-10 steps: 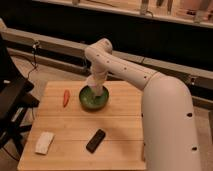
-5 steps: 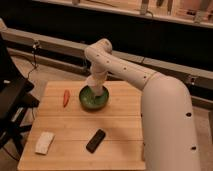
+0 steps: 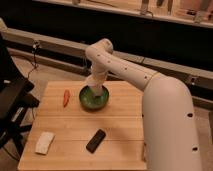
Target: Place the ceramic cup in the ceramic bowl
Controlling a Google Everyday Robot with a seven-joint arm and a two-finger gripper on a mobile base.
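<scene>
— What sort of place is this?

— A robotics lab or test room, by the look of it. A bare wooden worktop (image 3: 120, 132) stands on plain flooring, with a long dark counter or ledge (image 3: 150, 30) behind.

— And the robot?

— A big white arm (image 3: 145, 85) reaches over, its end effector (image 3: 94, 91) above a green bowl (image 3: 94, 98).

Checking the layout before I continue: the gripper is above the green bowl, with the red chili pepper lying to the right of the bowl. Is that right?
Not quite. In the camera view the red chili pepper lies to the left of the green bowl, not the right. The rest holds: the gripper is above the bowl.
</scene>
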